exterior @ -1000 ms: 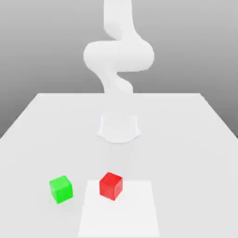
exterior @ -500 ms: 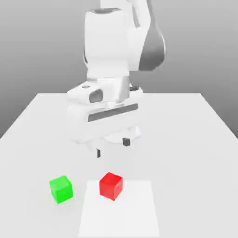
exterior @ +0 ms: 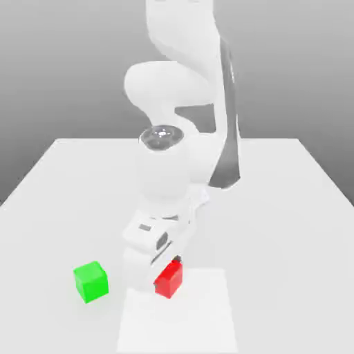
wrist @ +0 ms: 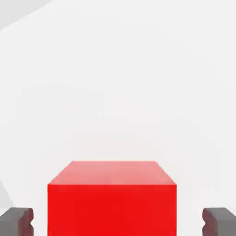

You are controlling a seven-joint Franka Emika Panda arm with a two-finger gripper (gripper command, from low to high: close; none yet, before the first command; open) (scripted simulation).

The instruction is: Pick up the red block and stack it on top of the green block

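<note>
The red block point(exterior: 170, 281) rests on the white table point(exterior: 276, 207), near its front edge. To the exterior view's left of it stands the green block point(exterior: 90, 281), apart from it. My gripper point(exterior: 164, 272) has come down over the red block. In the hand view the red block point(wrist: 112, 198) lies between the two dark fingertips point(wrist: 16, 220), with a small gap of table showing on each side. The gripper point(wrist: 117, 221) is open around the block and not touching it. The hand hides the block's back part in the exterior view.
A paler square patch point(exterior: 180, 314) marks the table under and in front of the red block. The arm's upright body point(exterior: 173, 166) rises behind the blocks at mid-table. Bare table stretches to the exterior view's right.
The hand has dropped from above the table down over the red block, and its fingers now straddle it. Neither block has moved.
</note>
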